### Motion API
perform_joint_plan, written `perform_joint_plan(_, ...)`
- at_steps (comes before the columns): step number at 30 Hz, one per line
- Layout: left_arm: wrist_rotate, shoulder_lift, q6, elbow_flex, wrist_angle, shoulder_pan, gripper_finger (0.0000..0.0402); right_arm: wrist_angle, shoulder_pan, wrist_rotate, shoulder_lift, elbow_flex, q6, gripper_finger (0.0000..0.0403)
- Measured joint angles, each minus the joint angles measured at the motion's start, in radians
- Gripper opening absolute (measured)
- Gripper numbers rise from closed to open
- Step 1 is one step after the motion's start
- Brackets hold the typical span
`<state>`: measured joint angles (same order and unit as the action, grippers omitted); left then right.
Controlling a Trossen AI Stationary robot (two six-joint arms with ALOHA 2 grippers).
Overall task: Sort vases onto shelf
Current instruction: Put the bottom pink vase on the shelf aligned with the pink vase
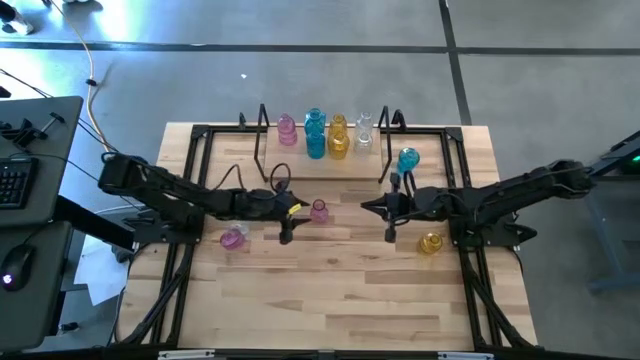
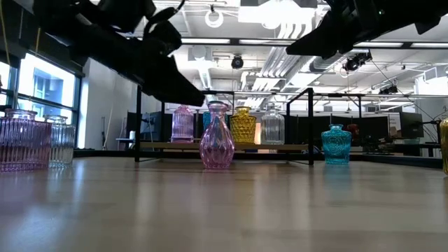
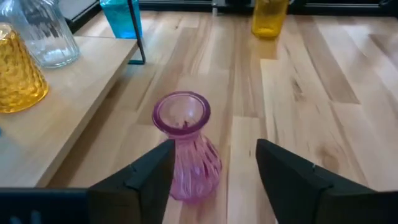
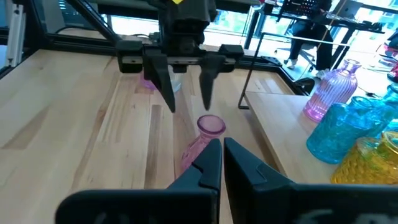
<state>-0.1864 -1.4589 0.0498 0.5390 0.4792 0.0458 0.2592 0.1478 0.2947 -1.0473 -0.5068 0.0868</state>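
Observation:
A pink vase (image 1: 319, 210) stands upright on its base on the wooden table, in front of the shelf (image 1: 300, 166). My left gripper (image 3: 214, 148) is open and at about the height of this vase's rim; the vase's body (image 3: 193, 165) is not yet in the gap. My right gripper (image 4: 222, 146) is shut and hovers just to the vase's right (image 1: 364, 207), apart from it. On the shelf stand a pink vase (image 1: 287, 127), teal vases (image 1: 315, 135), a yellow vase (image 1: 338, 137) and a clear vase (image 1: 364, 132). My left gripper has its fingertips near the height of the pink vase's rim, sloping down toward it from the table's left. The fingers are still short of the glass. The vase stands upright on the table.
A pink vase (image 1: 233, 237) and a clear one (image 2: 61, 140) sit near the left rail. A yellow vase (image 1: 430, 243) stands near the right arm and a teal vase (image 1: 408, 158) beside the shelf's right end. A black rail frame (image 1: 195, 180) edges the table. Bare wood lies toward the near edge.

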Motion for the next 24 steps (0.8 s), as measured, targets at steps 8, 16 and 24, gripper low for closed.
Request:
perform_joint_plan(8, -0.028, -0.074, 0.000, 0.054, 0.014, -0.028, 0.0242, -0.003, 0.004, 0.005, 0.000, 0.000, 0.000, 0.0000)
perform_joint_plan(16, 0.023, -0.134, 0.020, 0.057, 0.092, -0.064, 0.0243, -0.004, 0.004, 0.006, 0.000, 0.000, 0.000, 0.0000)
perform_joint_plan(24, 0.100, -0.193, 0.001, 0.057, 0.185, -0.080, 0.0243, -0.004, 0.004, 0.008, 0.000, 0.000, 0.000, 0.0000)
